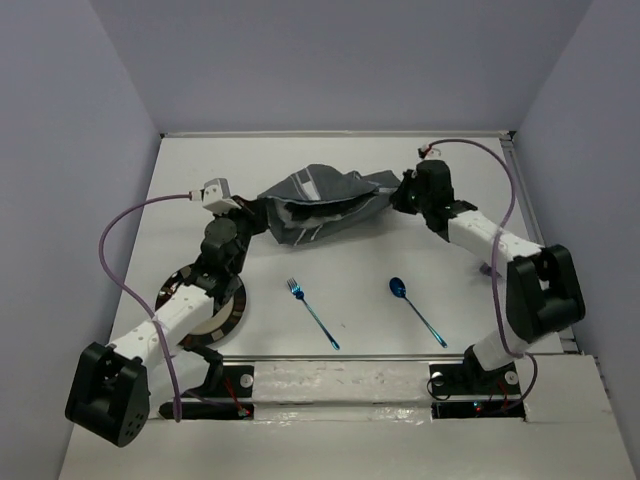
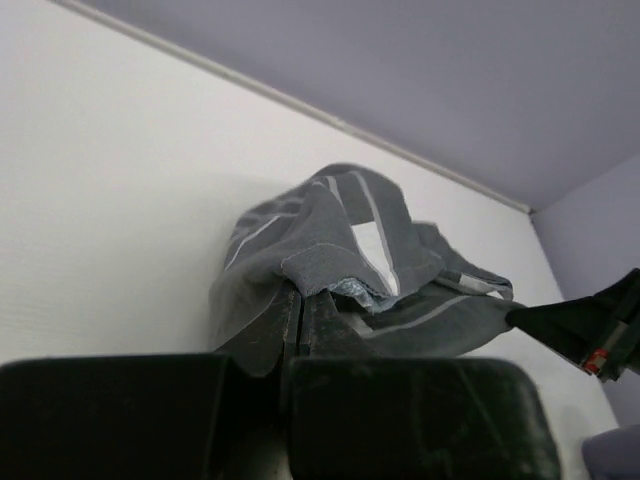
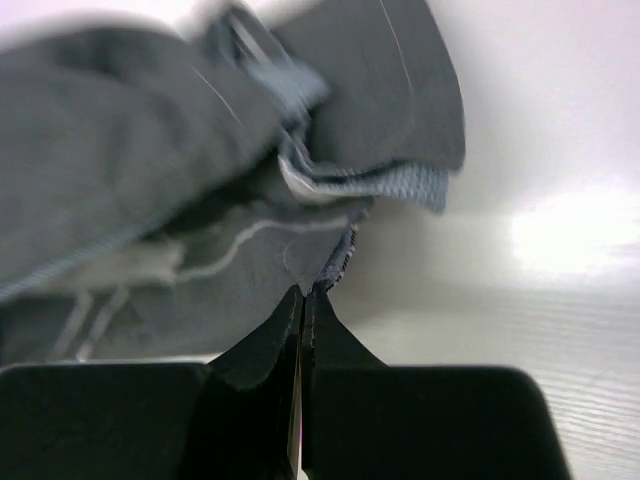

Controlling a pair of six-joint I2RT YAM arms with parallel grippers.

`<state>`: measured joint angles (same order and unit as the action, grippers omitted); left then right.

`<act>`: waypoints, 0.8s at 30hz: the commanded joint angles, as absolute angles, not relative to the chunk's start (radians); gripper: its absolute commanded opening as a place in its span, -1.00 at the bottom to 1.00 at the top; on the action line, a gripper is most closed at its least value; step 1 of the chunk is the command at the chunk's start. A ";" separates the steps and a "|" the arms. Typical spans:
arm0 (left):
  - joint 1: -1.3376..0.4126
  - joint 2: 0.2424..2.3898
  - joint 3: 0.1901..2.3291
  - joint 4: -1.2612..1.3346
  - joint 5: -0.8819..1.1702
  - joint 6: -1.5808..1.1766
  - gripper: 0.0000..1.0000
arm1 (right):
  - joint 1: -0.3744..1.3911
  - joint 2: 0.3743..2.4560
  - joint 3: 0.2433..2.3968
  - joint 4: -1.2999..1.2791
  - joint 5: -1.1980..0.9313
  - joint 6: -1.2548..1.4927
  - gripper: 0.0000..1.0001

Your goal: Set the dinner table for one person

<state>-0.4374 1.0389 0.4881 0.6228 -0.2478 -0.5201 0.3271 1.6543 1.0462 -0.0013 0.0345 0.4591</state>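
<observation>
The dark grey striped placemat [image 1: 320,205] lies crumpled and partly lifted at the back middle of the white dinner table [image 1: 360,265]. My left gripper [image 1: 262,213] is shut on the placemat's left edge. In the left wrist view the closed gripper [image 2: 300,295] pinches the placemat [image 2: 345,245]. From the other side, my right gripper [image 1: 396,196] is shut on its right edge. The right wrist view shows that gripper [image 3: 305,292] clamping a corner of the cloth [image 3: 150,200]. A blue fork [image 1: 312,312] and a blue spoon [image 1: 415,308] lie in front.
A dark-rimmed plate [image 1: 238,305] sits at the near left, partly under my left arm. Grey walls close in the table at the back and on both sides. The right arm's tip [image 2: 580,325] shows at the right edge of the left wrist view.
</observation>
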 commanded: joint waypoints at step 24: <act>-0.305 0.808 0.841 0.652 -0.276 -0.750 -1.00 | 0.327 1.163 1.585 -0.229 0.255 0.193 -1.00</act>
